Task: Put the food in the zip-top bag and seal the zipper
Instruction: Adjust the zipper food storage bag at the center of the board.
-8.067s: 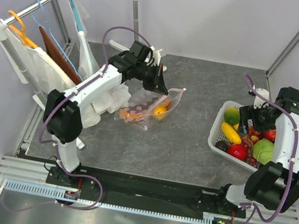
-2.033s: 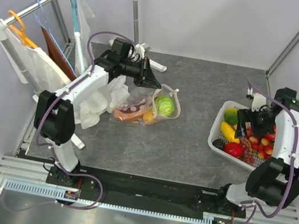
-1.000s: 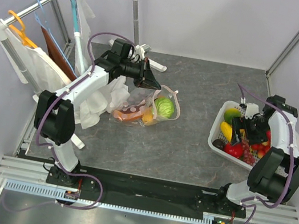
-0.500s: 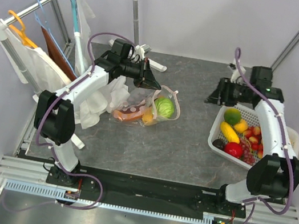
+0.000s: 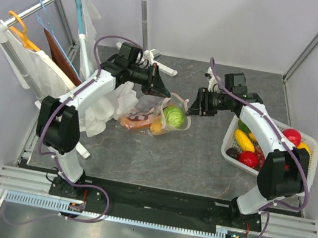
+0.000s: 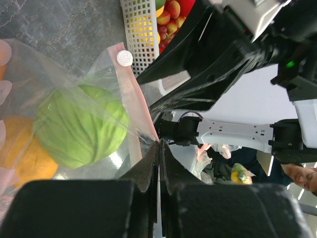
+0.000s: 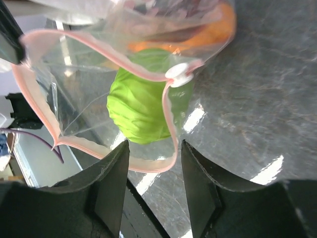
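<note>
- Overhead, you see the left gripper point(image 5: 163, 91) holding the zip-top bag point(image 5: 141, 116) by its mouth, with the basket point(image 5: 228, 145) well to the right.
- The left wrist view adds that its fingers pinch the zipper point(image 6: 136, 106); the cabbage point(image 6: 79, 126) is inside.
- The right wrist view shows the right gripper point(image 7: 153, 153) spread at the mouth, near the slider point(image 7: 179, 74).

zip-top bag point(image 7: 84, 74): see-through, with pale pink dots, right in front of the right gripper point(image 7: 153, 146)
zipper point(image 7: 170, 119): pink-red strip
slider point(image 7: 179, 74): white
cabbage point(image 7: 138, 104): bright green, just ahead of the right gripper's black fingers point(image 7: 109, 193)
orange piece point(image 7: 210, 32): orange, farther from the right gripper than the cabbage
left gripper point(image 6: 159, 148): black, with the pink strip at its tip
basket point(image 5: 228, 140): white with slats, behind the right gripper
apple point(image 5: 291, 136): red, in the basket
yellow piece point(image 5: 245, 140): yellow, in the basket
table point(image 5: 201, 157): dark grey with pale wavy lines like stone
</note>
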Motion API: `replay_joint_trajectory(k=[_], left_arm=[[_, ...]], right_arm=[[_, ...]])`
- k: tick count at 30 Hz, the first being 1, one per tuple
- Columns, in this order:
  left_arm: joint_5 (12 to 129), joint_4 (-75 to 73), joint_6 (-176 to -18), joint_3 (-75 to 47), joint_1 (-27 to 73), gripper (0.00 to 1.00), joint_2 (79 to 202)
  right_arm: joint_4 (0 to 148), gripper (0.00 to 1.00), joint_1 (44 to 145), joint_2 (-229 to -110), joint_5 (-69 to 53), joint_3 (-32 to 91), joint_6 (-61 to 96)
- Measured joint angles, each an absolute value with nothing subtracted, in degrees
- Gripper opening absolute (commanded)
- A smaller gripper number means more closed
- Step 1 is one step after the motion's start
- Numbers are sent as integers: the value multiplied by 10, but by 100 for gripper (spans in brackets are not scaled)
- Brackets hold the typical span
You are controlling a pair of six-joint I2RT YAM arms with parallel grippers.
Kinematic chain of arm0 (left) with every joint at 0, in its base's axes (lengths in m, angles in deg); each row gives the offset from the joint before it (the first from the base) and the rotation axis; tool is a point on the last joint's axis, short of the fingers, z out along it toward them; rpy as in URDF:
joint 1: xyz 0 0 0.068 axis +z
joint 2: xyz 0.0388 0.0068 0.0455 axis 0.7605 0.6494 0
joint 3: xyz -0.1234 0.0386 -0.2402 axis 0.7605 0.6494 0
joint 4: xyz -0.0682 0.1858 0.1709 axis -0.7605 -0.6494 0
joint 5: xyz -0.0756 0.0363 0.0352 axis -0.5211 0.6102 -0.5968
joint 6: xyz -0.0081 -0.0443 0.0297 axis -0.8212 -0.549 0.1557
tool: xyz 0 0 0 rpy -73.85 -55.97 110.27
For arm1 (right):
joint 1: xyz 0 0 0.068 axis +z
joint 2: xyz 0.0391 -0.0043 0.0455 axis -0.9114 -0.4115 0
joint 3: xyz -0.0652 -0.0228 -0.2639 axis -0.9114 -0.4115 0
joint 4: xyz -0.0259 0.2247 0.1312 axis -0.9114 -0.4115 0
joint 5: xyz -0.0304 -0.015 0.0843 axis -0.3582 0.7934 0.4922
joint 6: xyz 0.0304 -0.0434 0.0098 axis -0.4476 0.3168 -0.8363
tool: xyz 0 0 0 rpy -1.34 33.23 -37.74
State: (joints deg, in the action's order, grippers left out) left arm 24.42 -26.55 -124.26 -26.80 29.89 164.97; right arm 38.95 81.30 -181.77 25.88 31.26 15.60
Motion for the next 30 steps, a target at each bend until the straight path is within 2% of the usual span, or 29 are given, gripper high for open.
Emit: replay_joint_trajectory(k=[9,13,16,17,25,30], left_arm=[[242,-270,-1238,-268,299,2,1650],[240,-270,-1236,-268,299,2,1650],[232,-270,-1235,-268,299,2,1650],[232,-270,-1234,-268,299,2,1650],[237,-312,-1190,-285,296,2,1648],[301,-435,-1075,-421,256,2,1647]], right_arm=[[401,43,857,-1817,224,268,154],[402,31,857,-1817,198,266,161],[401,12,857,-1818,185,266,168],[401,0,857,-1818,183,266,170],[393,0,854,-1812,224,272,155],[398,0,854,-1760,278,339,90]])
